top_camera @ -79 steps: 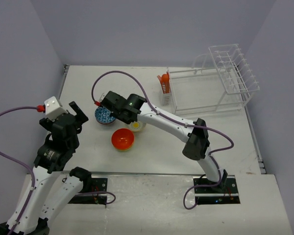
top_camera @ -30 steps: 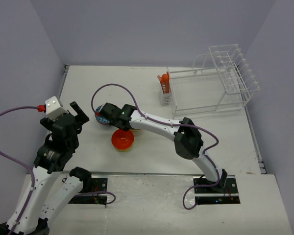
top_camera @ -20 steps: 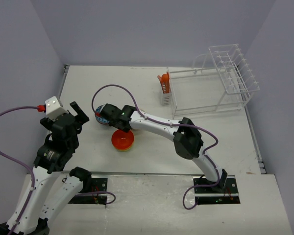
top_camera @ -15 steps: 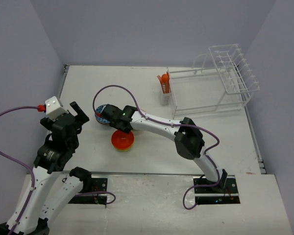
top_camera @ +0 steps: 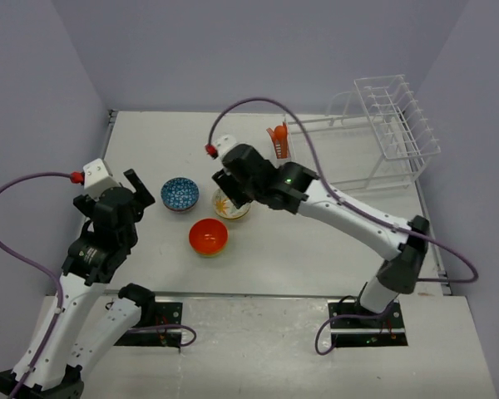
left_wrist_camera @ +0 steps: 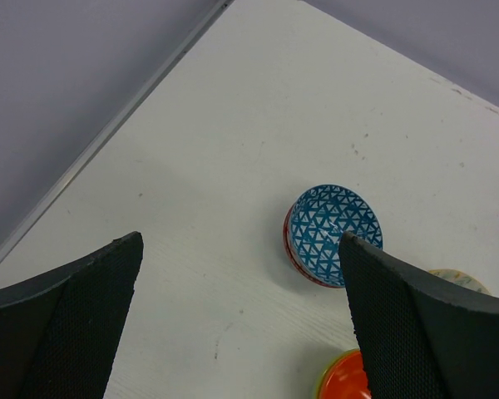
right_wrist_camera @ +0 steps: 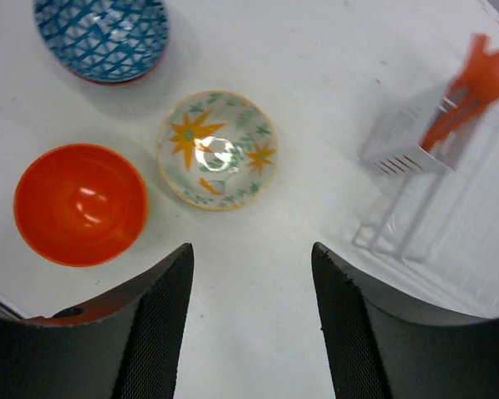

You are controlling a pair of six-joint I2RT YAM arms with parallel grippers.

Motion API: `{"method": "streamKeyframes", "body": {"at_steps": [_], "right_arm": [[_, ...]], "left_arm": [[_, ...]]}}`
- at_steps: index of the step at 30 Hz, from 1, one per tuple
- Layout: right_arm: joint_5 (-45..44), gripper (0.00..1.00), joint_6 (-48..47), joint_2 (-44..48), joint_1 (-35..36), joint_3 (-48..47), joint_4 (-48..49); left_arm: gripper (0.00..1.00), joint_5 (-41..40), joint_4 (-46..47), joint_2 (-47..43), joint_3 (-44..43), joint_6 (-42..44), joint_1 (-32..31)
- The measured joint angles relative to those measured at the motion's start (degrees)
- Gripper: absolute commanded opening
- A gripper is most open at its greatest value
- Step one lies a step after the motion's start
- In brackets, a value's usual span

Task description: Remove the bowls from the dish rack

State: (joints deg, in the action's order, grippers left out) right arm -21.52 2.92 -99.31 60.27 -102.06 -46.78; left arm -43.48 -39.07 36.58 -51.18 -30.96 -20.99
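Three bowls stand on the table left of centre. They are a blue-patterned bowl (top_camera: 180,194) (left_wrist_camera: 333,235) (right_wrist_camera: 101,37), a plain orange bowl (top_camera: 209,237) (right_wrist_camera: 79,204) (left_wrist_camera: 349,378) and a cream bowl with orange stars and green leaves inside (right_wrist_camera: 217,150) (top_camera: 233,208). My right gripper (top_camera: 226,193) (right_wrist_camera: 252,249) hangs open above the cream bowl and holds nothing. My left gripper (top_camera: 133,195) (left_wrist_camera: 239,249) is wide open and empty, raised left of the blue bowl. The white wire dish rack (top_camera: 374,141) (right_wrist_camera: 457,241) sits at the back right, with no bowl showing in it.
A small white caddy (top_camera: 279,162) (right_wrist_camera: 403,150) with orange utensils (right_wrist_camera: 474,83) hangs at the rack's left end. The table's left edge (left_wrist_camera: 108,133) runs close beside the left arm. Purple cables loop above both arms.
My right gripper let go of the cream bowl, opened, and rose back to the right over it. The left arm shifted slightly.
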Motion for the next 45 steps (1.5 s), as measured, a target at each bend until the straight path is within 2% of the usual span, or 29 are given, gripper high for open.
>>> {"method": "streamKeyframes", "body": {"at_steps": [3,6,8,10,14,17,24,30,45], "right_arm": [[0.24,0.62,4.04,13.66,-5.73,10.97,4.00],[-0.57,0.70,7.69,26.86,-13.75,20.09,5.81],[-1.55,0.79,9.53,34.86,-18.18,24.96,6.01],[-2.54,0.99,10.93,43.12,-21.90,29.90,6.80],[-6.97,0.99,12.79,57.46,-25.07,35.87,6.23],[-10.36,0.99,14.14,64.35,-25.07,36.57,4.48],[-15.56,0.99,17.77,70.23,-25.09,41.70,3.34],[-19.10,0.99,19.69,70.47,-25.09,45.64,2.25],[-21.46,0.99,21.57,71.30,-25.09,48.74,2.71]], "left_arm": [[1.00,1.20,0.02,2.45,-0.90,0.02,0.79],[1.00,3.17,0.44,4.28,-1.22,0.17,3.26],[1.00,5.25,0.74,5.31,-1.22,0.52,6.10],[1.00,7.28,1.05,6.05,-1.22,0.76,9.01],[1.00,8.52,0.81,6.78,-1.88,2.01,11.93],[1.00,8.22,0.28,6.23,-2.86,3.13,11.93],[1.00,5.92,-0.09,1.29,-1.99,3.39,11.98],[1.00,7.34,1.86,-2.91,4.79,4.50,11.98],[1.00,11.67,4.74,-3.41,7.06,5.68,11.93]]}}
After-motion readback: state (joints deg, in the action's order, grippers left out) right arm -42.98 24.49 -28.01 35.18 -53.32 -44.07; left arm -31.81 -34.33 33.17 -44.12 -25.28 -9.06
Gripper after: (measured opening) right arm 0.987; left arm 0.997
